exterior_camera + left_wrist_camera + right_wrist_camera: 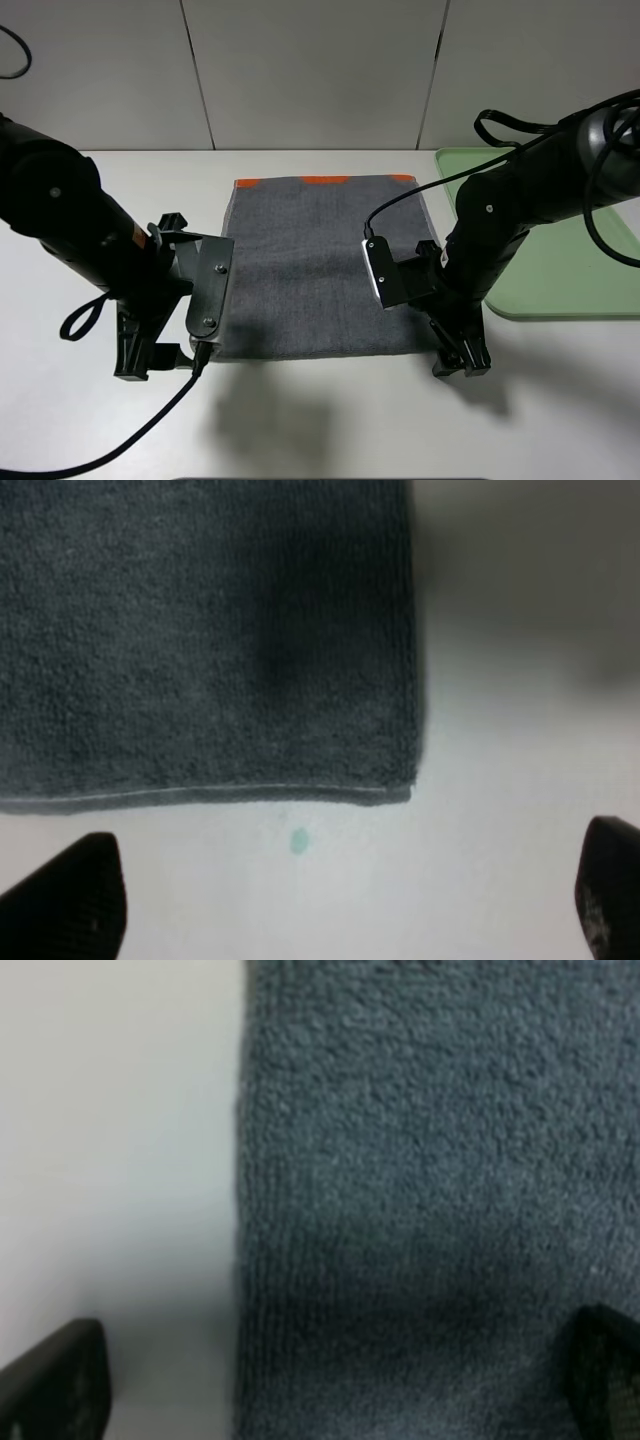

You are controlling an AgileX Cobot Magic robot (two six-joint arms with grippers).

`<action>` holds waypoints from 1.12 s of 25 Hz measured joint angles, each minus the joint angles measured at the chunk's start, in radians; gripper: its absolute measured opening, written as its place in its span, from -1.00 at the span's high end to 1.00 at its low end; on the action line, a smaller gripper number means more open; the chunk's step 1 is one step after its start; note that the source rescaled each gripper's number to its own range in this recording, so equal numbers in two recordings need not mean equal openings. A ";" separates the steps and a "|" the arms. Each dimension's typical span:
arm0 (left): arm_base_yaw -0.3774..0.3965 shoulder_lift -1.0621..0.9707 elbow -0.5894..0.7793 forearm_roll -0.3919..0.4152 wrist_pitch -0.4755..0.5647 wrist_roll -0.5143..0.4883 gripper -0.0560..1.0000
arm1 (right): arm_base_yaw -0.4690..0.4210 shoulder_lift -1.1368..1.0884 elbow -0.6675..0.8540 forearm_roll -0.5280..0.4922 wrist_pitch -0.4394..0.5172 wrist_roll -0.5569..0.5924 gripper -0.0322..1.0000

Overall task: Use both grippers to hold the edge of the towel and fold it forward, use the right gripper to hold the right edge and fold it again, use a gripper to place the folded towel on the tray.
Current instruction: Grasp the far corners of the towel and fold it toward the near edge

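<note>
The dark grey towel (pixel 320 265) lies flat on the white table, with its orange band along the far edge. My left gripper (pixel 155 360) is raised at the towel's front left corner. In the left wrist view it (pixel 340 910) is open and empty, with the towel's corner (pixel 200 630) just ahead of its fingertips. My right gripper (pixel 462 362) hangs low at the front right corner. In the right wrist view it (pixel 330 1380) is open and straddles the towel's front edge, one finger over the table and one over the cloth. The pale green tray (pixel 560 270) lies at the right.
The white table (pixel 320 430) stretches to a pale panelled wall at the back. A small teal spot (pixel 298 841) marks the table just off the towel's hem. The right arm's elbow hangs over the tray's left side. Black cables trail from both arms.
</note>
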 joint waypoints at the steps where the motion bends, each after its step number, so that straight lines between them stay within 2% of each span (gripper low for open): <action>1: 0.000 0.011 0.000 -0.017 0.000 0.001 -0.79 | 0.000 0.003 -0.002 -0.001 0.001 0.000 -1.00; 4: 0.000 0.047 0.000 -0.049 -0.008 0.019 -0.79 | 0.000 0.005 -0.005 -0.001 0.004 0.000 -1.00; 17: -0.005 0.179 -0.001 -0.054 -0.145 0.042 -0.78 | 0.000 0.006 -0.006 -0.001 0.005 0.000 -1.00; 28: -0.083 0.258 -0.013 -0.066 -0.235 0.085 -0.76 | 0.000 0.006 -0.006 0.009 0.000 0.000 -1.00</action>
